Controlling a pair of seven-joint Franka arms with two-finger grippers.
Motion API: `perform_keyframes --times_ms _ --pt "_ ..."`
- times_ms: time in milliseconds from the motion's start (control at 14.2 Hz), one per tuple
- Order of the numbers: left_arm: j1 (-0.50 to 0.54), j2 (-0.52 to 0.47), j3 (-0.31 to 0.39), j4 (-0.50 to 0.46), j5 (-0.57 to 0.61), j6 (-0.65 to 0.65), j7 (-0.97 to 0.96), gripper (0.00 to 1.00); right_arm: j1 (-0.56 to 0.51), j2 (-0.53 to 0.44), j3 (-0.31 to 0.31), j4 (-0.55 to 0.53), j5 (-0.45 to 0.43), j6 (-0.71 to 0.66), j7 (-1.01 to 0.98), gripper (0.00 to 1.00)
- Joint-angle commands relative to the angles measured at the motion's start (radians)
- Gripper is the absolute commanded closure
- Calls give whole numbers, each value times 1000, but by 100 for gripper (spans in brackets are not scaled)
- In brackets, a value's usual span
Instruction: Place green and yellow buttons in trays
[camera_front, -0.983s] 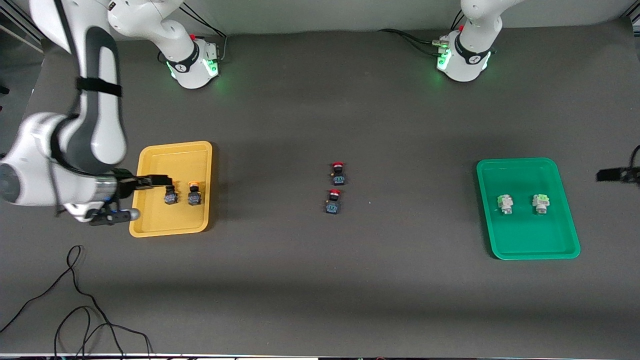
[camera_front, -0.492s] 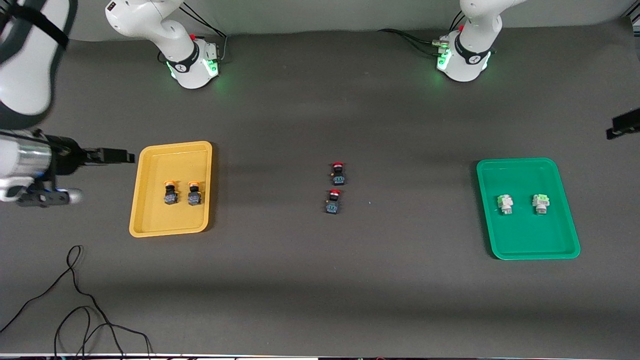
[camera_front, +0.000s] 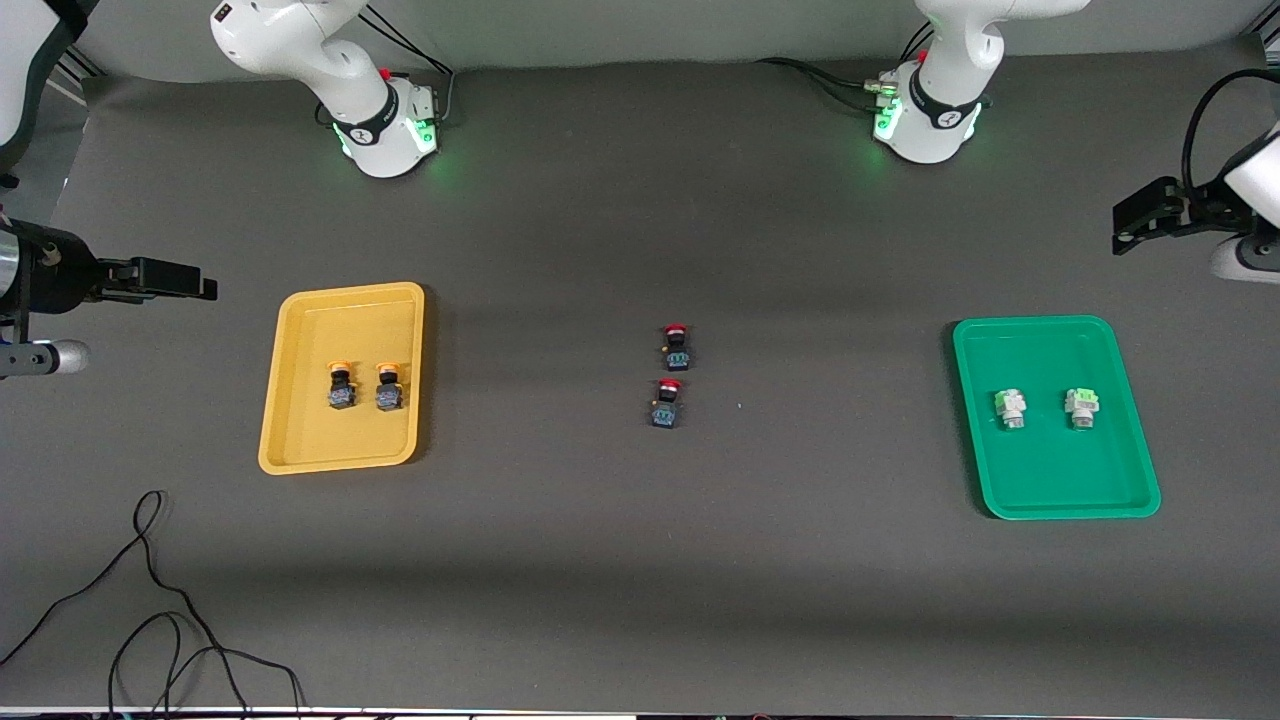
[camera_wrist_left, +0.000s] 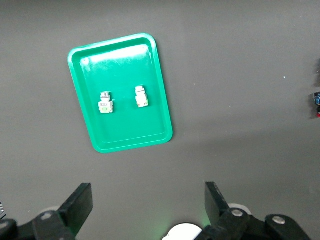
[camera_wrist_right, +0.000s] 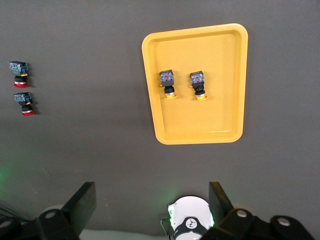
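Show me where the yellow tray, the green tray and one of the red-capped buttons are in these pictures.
yellow tray (camera_front: 300, 345), front view, bare floor inside the rim.
green tray (camera_front: 1050, 470), front view, bare floor near the front rim.
red-capped button (camera_front: 676, 347), front view, middle of the one farther from the camera.

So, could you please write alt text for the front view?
Two yellow buttons lie in the yellow tray and two green buttons in the green tray; two red buttons lie between them. Open right gripper and left gripper hover at the table's ends.
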Motion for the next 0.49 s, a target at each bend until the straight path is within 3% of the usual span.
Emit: perform_keyframes --times_ms 0,281,421 --pt "-33 -62 38 -84 -19 39 -6 0 17 2 0 22 -20 -19 25 0" --pt "-33 -57 35 -75 -24 35 -9 0 19 -1 6 13 -29 -17 25 0" --pt "-35 -56 30 -69 -24 32 -42 0 -30 -21 107 17 -78 -17 37 0"
